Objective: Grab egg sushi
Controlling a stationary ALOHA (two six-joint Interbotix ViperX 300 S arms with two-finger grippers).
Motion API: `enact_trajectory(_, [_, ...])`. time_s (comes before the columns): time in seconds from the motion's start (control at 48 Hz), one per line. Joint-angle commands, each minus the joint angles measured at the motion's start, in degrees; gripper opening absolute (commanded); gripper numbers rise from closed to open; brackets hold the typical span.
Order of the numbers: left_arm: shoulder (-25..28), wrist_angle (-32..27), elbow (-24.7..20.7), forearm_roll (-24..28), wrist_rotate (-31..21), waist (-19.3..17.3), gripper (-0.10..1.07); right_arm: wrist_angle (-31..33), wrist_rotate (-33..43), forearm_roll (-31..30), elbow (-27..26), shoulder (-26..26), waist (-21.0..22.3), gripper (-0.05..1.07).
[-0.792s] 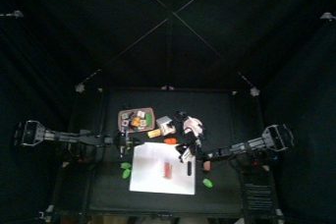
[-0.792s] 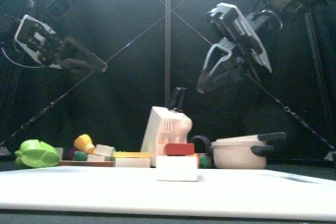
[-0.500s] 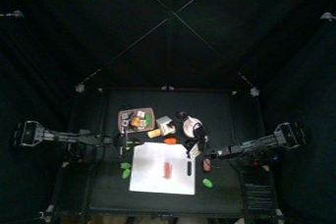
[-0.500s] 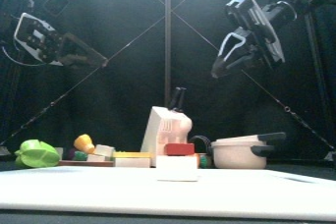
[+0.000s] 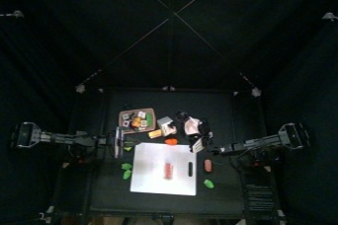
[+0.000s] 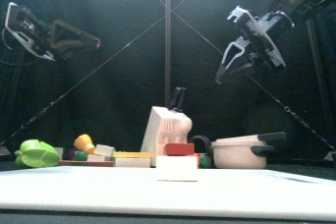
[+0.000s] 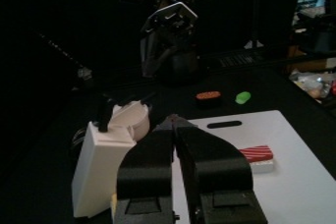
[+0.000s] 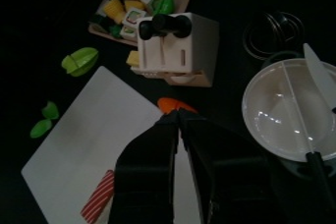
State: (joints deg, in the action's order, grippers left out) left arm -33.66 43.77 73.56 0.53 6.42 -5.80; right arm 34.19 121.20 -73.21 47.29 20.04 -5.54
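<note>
The egg sushi looks like the yellow-topped piece (image 8: 117, 10) beside the knife block, outside the small tray (image 8: 110, 27) of sushi at the back left; in the front view it is plainly seen, left of the knife block. My left gripper (image 7: 172, 122) hangs high over the table's left side (image 6: 86, 41), jaws slightly apart and empty. My right gripper (image 8: 175, 117) hangs high on the right (image 6: 234, 67), part open and empty, above the near edge of the knife block. Neither gripper touches the tray.
A white cutting board (image 5: 158, 182) lies in front with a red-topped sushi (image 6: 178, 162) on it. Behind it stand a white knife block (image 6: 167, 130) and a white pot (image 8: 289, 105). A green pepper (image 6: 38, 152) and small orange and green pieces (image 7: 207, 96) lie around the board.
The right arm has drawn a little to the right, at much the same height. The left arm has lifted and pulled a little to the left.
</note>
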Motion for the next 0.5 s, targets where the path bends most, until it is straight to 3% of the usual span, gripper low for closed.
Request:
enact_trajectory(0.0, [-0.88, -2.02, -4.57, -3.34, 0.00, -3.34, 0.38, 0.18, 0.26, -1.14, -1.67, 0.35, 0.88, 0.52])
enact_trajectory(0.229, [-1.93, -9.40, -9.93, -4.75, -0.09, -11.25, 0.38, 0.18, 0.18, -1.41, -2.55, -0.35, 1.49, 0.52])
enact_trajectory(0.333, [-2.37, -13.89, -10.72, -4.31, 0.09, -12.22, 0.38, -0.18, 0.09, -1.05, -2.99, -1.49, 2.02, 0.52])
enact_trajectory(0.479, [-2.11, -21.36, -7.38, -2.11, 0.00, -12.22, 0.38, -0.18, 0.00, -1.05, -3.25, -4.39, 2.11, 0.52])
